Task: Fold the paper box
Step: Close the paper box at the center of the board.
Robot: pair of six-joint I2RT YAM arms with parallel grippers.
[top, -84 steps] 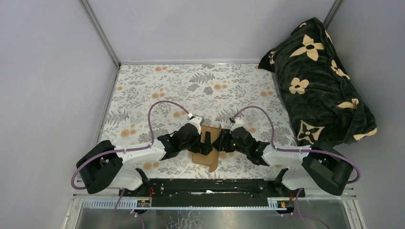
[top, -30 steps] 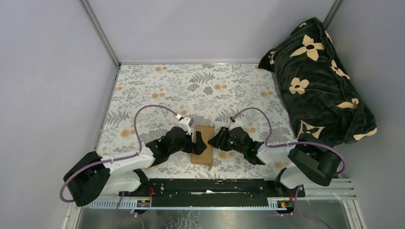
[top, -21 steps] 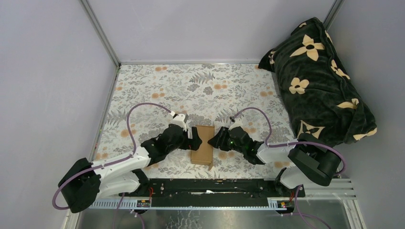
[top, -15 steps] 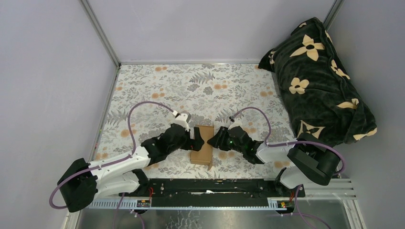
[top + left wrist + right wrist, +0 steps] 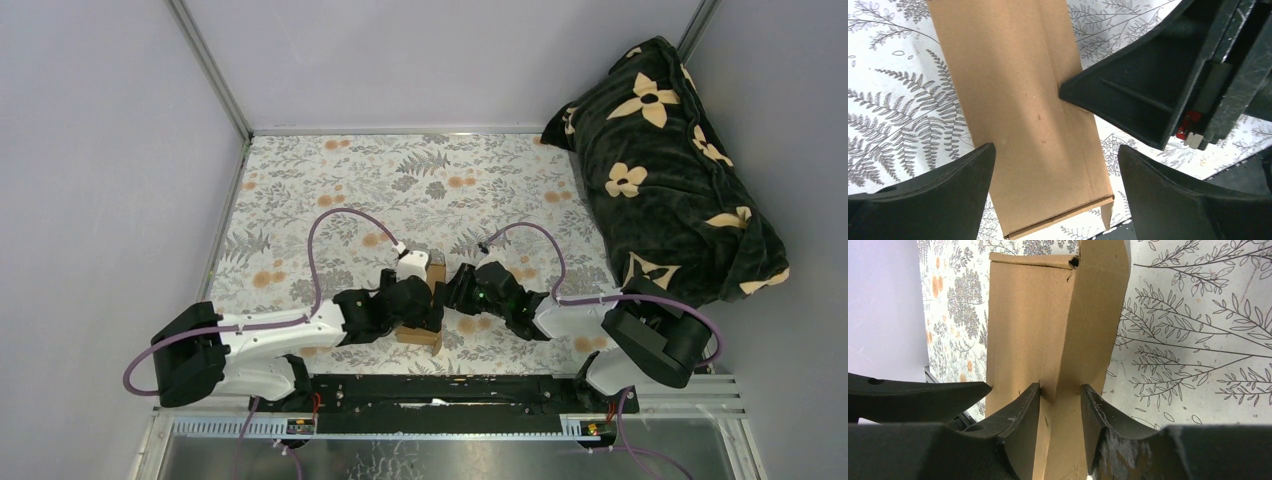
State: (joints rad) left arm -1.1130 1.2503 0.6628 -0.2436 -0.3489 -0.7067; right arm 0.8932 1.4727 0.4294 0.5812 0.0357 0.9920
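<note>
The box (image 5: 1018, 115) lies on the desk (image 5: 400, 180) near its front edge, between the two arms. It is a long brown piece that is mostly flat, with one short end showing a small tab and an open corner. It looks only partly formed, so I judge the step in hand to be working the long side panel on the right arm's side along its crease.

The right pincer (image 5: 1060, 386) is about half closed and set across that long edge. In its own wrist view, cardboard fills the gap and both fingers seem to touch it, so it looks to be pinching the fold. How firmly it grips I cannot tell.

The left pincer (image 5: 1055, 150) is spread as wide as it goes and holds nothing. It hangs over the near part of the box, straddling it. One finger overlaps the box's far long edge, but I cannot tell whether it touches. The other finger stands clear of the cardboard, just beside the right pincer.

The next move likely needs the left pincer to come down and steady the flat face or the opposite edge. The box would then be less likely to slide or lift whole when the right pincer turns the panel. The crease should bend in line, without twisting the thin board
</note>
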